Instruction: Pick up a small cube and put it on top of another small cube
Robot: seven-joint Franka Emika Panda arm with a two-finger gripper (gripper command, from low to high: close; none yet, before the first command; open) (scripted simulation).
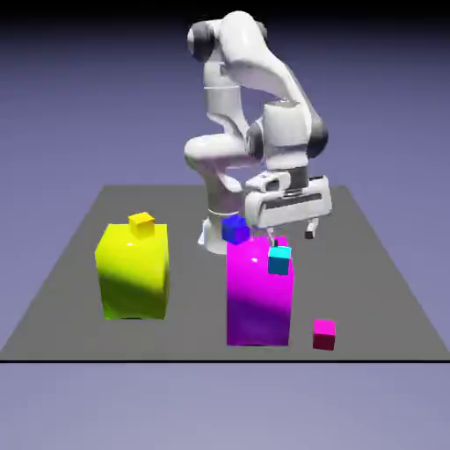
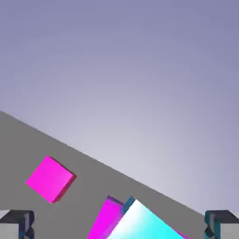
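The small pink cube (image 1: 324, 334) (image 2: 50, 179) sits on the dark grey table (image 1: 79, 264) near its front edge, just to the exterior view's right of the tall magenta block (image 1: 257, 299) and apart from it; its faces are flat, smooth and evenly coloured, with sharp corners. In the hand view it lies alone on bare grey surface, with open room on every side of it. The small yellow-orange cube (image 1: 141, 224) rests on top of the big yellow-green block (image 1: 134, 272), well apart on the exterior view's left, with a broad strip of free table between the two big blocks. A small cyan cube (image 1: 279, 260) (image 2: 149, 226) stands on the magenta block's top at its near right corner, and a small blue cube (image 1: 235, 230) sits at the block's far left corner. All the blocks look glossy and hard-edged. The white arm (image 1: 255, 97) folds down from its base near the middle of the table, and its hand hangs just above the magenta block, pointing downward. The fingers (image 1: 309, 230) stand wide apart and empty, their grey tips showing at the hand view's two bottom corners with the cyan cube between them.
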